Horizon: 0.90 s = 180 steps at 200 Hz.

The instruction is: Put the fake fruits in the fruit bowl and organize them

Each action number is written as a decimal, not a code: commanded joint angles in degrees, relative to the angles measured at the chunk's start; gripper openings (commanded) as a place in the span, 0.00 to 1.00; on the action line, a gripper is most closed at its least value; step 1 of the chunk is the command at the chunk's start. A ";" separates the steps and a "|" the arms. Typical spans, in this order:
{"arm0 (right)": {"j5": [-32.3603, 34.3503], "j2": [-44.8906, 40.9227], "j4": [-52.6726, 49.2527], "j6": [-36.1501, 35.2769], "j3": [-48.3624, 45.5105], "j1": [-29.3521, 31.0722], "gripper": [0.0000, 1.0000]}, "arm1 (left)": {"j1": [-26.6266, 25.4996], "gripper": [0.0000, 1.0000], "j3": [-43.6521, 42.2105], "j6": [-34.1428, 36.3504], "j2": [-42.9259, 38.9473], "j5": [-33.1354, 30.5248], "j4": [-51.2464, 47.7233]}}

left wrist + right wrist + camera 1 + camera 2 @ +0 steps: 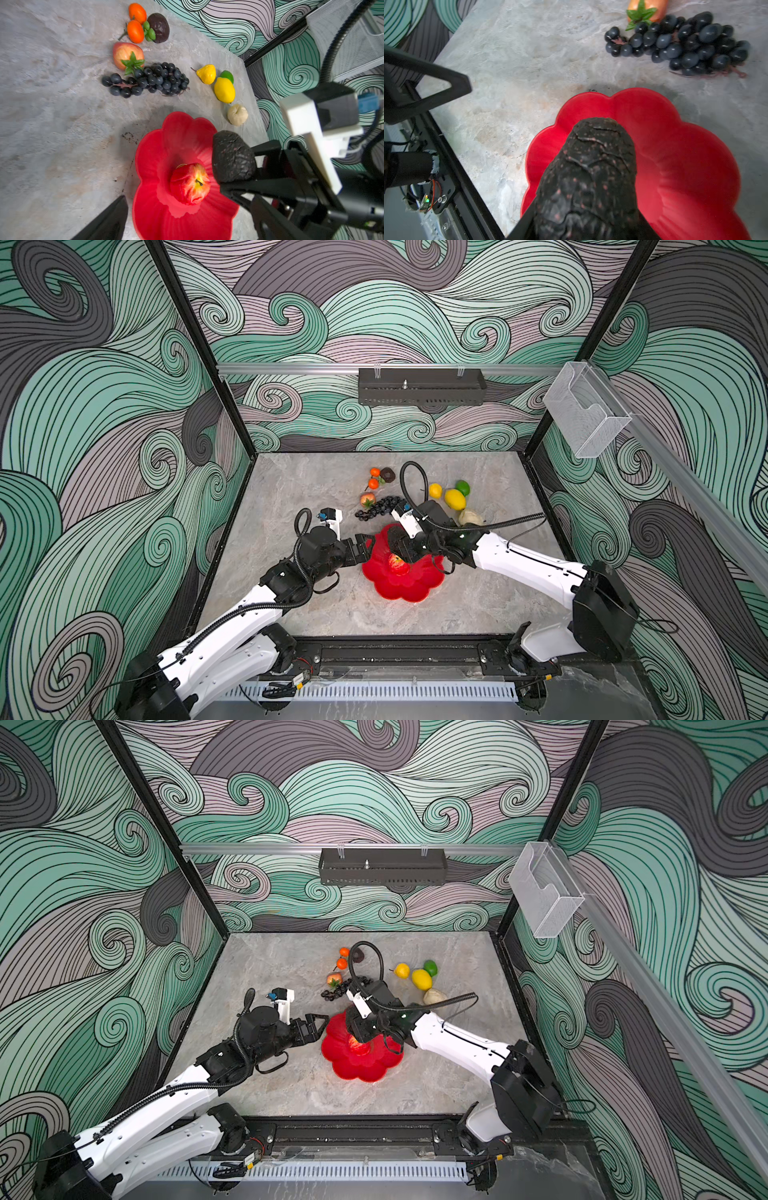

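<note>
The red flower-shaped fruit bowl (415, 591) (368, 1071) (166, 145) (685, 155) holds one red apple (399, 565) (190, 184). My right gripper (405, 549) (586, 224) hangs over the bowl's far side, shut on a dark, wrinkled avocado (232, 158) (587, 176). My left gripper (363, 545) (318, 1025) (187, 227) stands open and empty at the bowl's left rim. Behind the bowl, on the table, lie black grapes (378, 508) (153, 80), a strawberry-like piece (368, 499), two tangerines (374, 477) and a mangosteen (388, 475).
To the right behind the bowl lie a yellow pear (435, 490), a lemon (455, 499), a lime (462, 488) and a cream pear (469, 517), partly behind the right arm's cable. Patterned walls close in the grey marbled table (291, 497) on three sides.
</note>
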 commanded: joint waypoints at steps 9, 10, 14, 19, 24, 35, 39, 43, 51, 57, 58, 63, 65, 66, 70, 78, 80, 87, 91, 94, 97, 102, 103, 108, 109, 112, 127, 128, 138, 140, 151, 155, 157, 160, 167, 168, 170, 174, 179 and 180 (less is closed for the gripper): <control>-1.89 -3.29 10.87 0.20 -3.73 3.60 0.41 | 0.25 0.93 -0.56 -5.88 0.45 6.58 4.71; -1.86 -3.43 11.00 0.22 -3.87 3.71 0.41 | 0.25 0.93 -0.54 -5.88 0.45 6.74 4.79; -1.59 -3.52 11.63 0.17 -4.35 4.29 0.41 | 0.25 0.93 -0.40 -5.77 0.60 7.57 4.98; -1.24 -3.77 12.36 0.06 -4.89 4.84 0.41 | 0.25 0.92 -0.14 -5.36 0.77 8.79 5.18; -0.87 -3.91 13.04 -0.01 -5.36 5.37 0.41 | 0.21 0.92 0.13 -4.63 1.00 10.09 5.35; -0.32 -4.09 14.00 0.16 -5.99 6.46 0.41 | -0.63 0.91 0.65 -4.07 1.90 10.59 5.41; -0.18 -4.14 14.40 0.16 -6.11 6.81 0.41 | -0.83 0.90 0.86 -4.04 2.29 10.59 5.09; 0.02 -4.23 14.71 0.15 -6.25 7.23 0.41 | -1.04 0.90 1.05 -4.05 2.65 10.51 4.69; 0.52 -4.40 15.31 0.03 -6.47 7.93 0.40 | -1.28 0.88 1.24 -4.33 3.23 10.49 4.13; 1.25 -4.57 15.55 -0.14 -6.64 8.53 0.41 | -1.41 0.88 1.17 -4.77 3.48 10.75 4.14; 1.34 -4.64 15.58 -0.16 -6.65 8.64 0.41 | -1.41 0.88 1.12 -4.80 3.50 10.85 4.20; 2.05 -4.75 15.62 -0.34 -6.74 9.04 0.41 | -1.46 0.86 0.86 -5.03 3.61 11.12 4.80; 2.35 -4.79 15.66 -0.36 -6.79 9.21 0.41 | -1.54 0.86 0.75 -5.12 3.62 11.27 5.03; 2.55 -4.79 15.64 -0.45 -6.81 9.29 0.41 | -1.57 0.86 0.69 -5.15 3.66 11.28 5.17; 3.07 -4.88 15.66 -0.53 -6.87 9.54 0.41 | -1.71 0.85 0.51 -5.33 3.62 11.42 5.56; 3.97 -4.97 15.88 -0.60 -6.99 9.95 0.40 | -2.01 0.83 0.36 -5.45 3.60 11.51 5.84; 4.20 -4.97 15.88 -0.62 -7.02 10.01 0.40 | -2.09 0.82 0.36 -5.38 3.55 11.54 5.84; 4.77 -5.02 15.95 -0.63 -7.08 10.15 0.41 | -2.41 0.80 0.44 -4.83 3.53 11.56 5.54; 5.00 -5.01 15.97 -0.63 -7.10 10.28 0.40 | -2.59 0.79 0.53 -4.58 3.46 11.56 5.10; 5.07 -4.98 16.07 -0.63 -7.10 10.38 0.40 | -2.71 0.79 0.61 -4.30 3.44 11.48 4.84; 5.18 -4.98 16.20 -0.64 -7.10 10.47 0.40 | -2.81 0.78 0.63 -4.14 3.38 11.47 4.57; 5.29 -4.97 16.31 -0.70 -7.16 10.59 0.40 | -2.91 0.76 0.58 -3.97 3.31 11.60 4.30; 5.29 -4.97 16.36 -0.66 -7.17 10.59 0.40 | -2.91 0.75 0.56 -3.96 3.29 11.62 4.23; 5.43 -4.97 16.62 -0.56 -7.25 10.76 0.40 | -2.99 0.73 0.34 -3.84 3.18 11.87 4.26; 5.45 -4.97 16.69 -0.55 -7.26 10.81 0.40 | -3.00 0.72 0.31 -3.81 3.18 11.89 4.30; 5.58 -4.93 16.81 -0.54 -7.27 10.89 0.40 | -3.07 0.71 0.13 -3.82 3.10 12.06 4.40; 6.37 -4.76 17.23 -0.63 -7.27 11.47 0.40 | -3.09 0.65 -0.47 -4.16 3.00 12.76 4.93; 6.41 -4.73 17.26 -0.67 -7.27 11.51 0.40 | -3.13 0.64 -0.49 -4.18 3.09 12.81 4.95; 6.81 -4.47 17.27 -0.63 -7.14 11.68 0.40 | -3.18 0.61 -0.52 -4.48 3.17 13.32 5.12; 6.84 -4.45 17.24 -0.63 -7.11 11.70 0.40 | -3.18 0.60 -0.52 -4.48 3.18 13.38 5.18; 6.88 -4.14 17.26 -0.73 -7.06 11.73 0.40 | -3.26 0.56 -0.46 -4.52 3.18 13.51 5.30; 6.92 -4.10 17.24 -0.72 -7.01 11.85 0.40 | -3.33 0.55 -0.43 -4.48 3.19 13.49 5.32; 6.98 -4.10 17.17 -0.72 -7.01 11.83 0.40 | -3.35 0.54 -0.43 -4.43 3.16 13.49 5.32; 7.09 -4.02 17.16 -0.75 -7.01 11.90 0.40 | -3.35 0.54 -0.35 -4.39 3.11 13.41 5.27; 7.23 -4.01 17.13 -0.72 -7.09 11.99 0.40 | -3.35 0.53 -0.29 -4.23 3.11 13.12 5.19; 7.23 -4.01 17.07 -0.76 -7.05 11.99 0.41 | -3.35 0.53 -0.23 -4.22 3.10 13.09 5.16; 7.27 -4.01 17.10 -0.81 -7.02 12.00 0.40 | -3.35 0.52 -0.20 -4.15 3.09 13.01 5.12; 7.30 -4.01 16.98 -0.87 -7.01 12.06 0.41 | -3.37 0.52 -0.17 -4.06 3.09 12.84 5.05; 7.51 -4.01 16.99 -0.93 -7.01 12.07 0.41 | -3.35 0.51 -0.10 -3.96 3.17 12.71 4.99; 7.55 -4.01 17.01 -0.91 -7.01 12.04 0.41 | -3.35 0.51 -0.09 -3.95 3.18 12.70 4.98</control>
